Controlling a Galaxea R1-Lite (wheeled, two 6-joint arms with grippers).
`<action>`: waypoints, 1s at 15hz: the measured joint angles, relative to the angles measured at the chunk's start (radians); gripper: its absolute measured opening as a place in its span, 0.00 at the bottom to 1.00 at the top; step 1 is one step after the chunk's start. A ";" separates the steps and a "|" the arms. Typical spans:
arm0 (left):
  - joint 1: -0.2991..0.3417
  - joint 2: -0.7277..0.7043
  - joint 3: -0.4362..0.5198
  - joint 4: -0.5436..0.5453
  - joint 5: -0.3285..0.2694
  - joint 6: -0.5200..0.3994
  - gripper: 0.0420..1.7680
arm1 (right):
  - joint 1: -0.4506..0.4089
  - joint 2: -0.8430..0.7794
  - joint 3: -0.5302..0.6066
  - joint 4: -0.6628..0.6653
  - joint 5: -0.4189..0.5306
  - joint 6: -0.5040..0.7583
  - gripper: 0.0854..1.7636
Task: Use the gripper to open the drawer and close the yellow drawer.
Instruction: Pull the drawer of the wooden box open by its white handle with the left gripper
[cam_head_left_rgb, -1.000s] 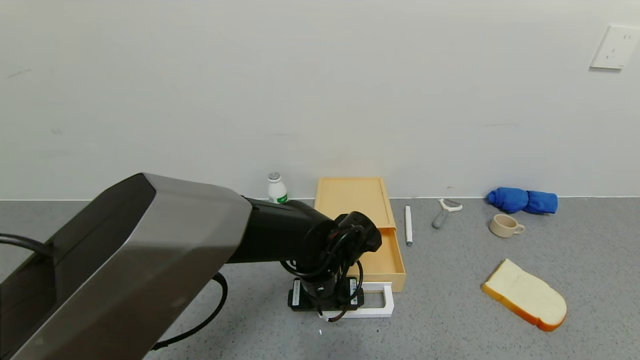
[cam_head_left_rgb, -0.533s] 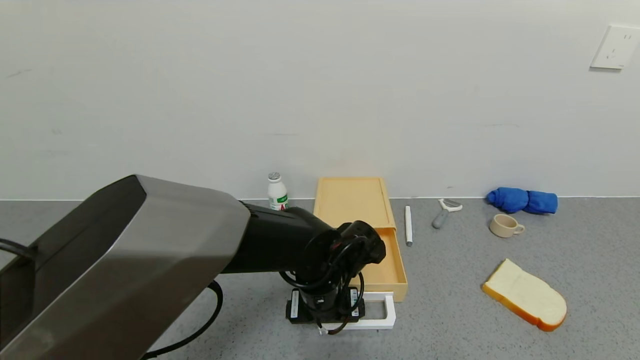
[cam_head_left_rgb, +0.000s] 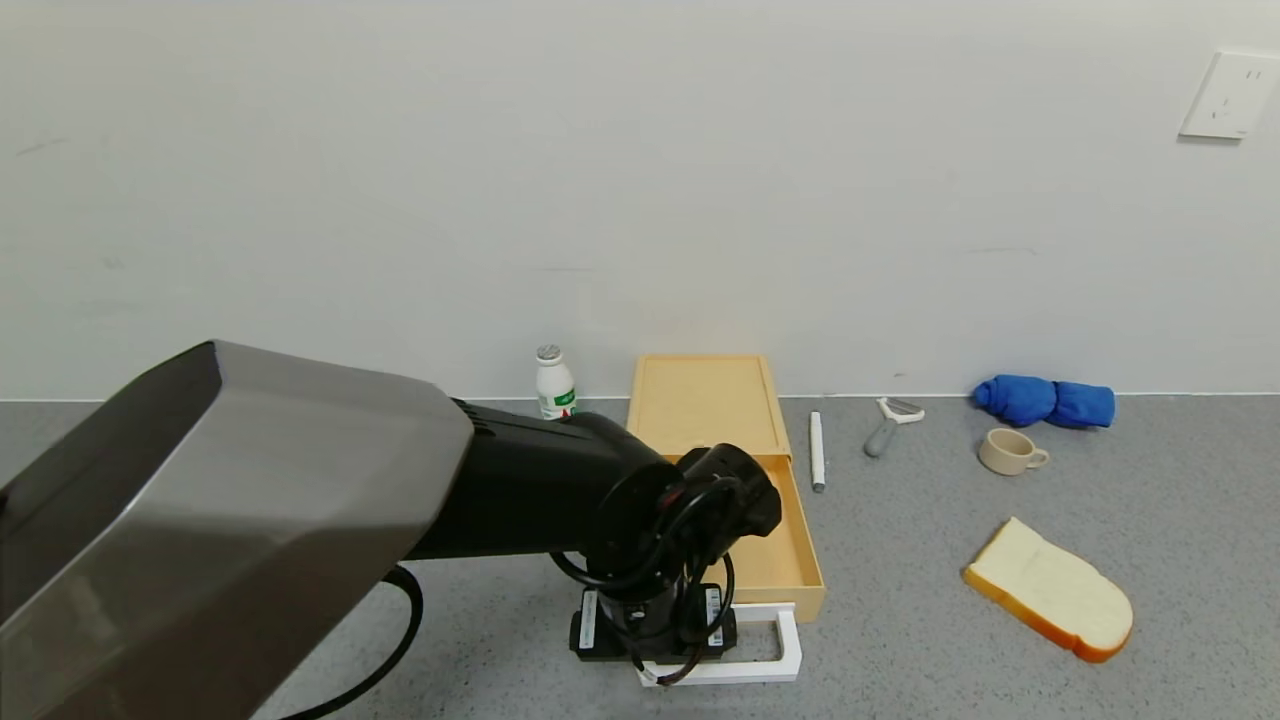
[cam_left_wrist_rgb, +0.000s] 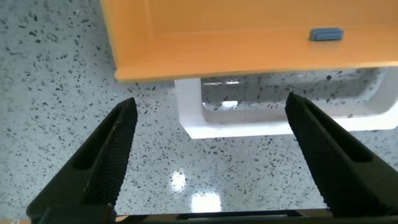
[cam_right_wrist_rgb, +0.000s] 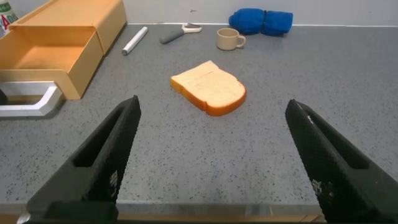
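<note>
The yellow drawer stands pulled partly out of its flat matching box by the back wall. Its white loop handle points toward me. My left gripper hangs over the handle's left end, pointing down. In the left wrist view the left gripper is open, its fingers wide apart on either side of the handle's corner without pinching it. A small blue tab lies in the drawer. My right gripper is open and empty near the table's front edge.
A white bottle stands left of the box. Right of it lie a white pen, a peeler, a beige mug, a blue cloth and a bread slice.
The drawer has slid further out toward me, its handle coming with it. My left gripper and arm have drawn back toward me by the same amount.
</note>
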 joint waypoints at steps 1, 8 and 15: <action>0.000 -0.010 0.000 0.001 0.003 0.000 0.97 | 0.000 0.000 0.000 0.000 0.000 0.000 0.97; 0.002 -0.184 0.003 0.053 0.010 0.083 0.97 | 0.000 0.000 0.000 0.000 0.000 0.000 0.97; 0.044 -0.389 0.134 -0.053 -0.063 0.370 0.97 | 0.000 0.000 0.000 0.000 0.000 0.000 0.97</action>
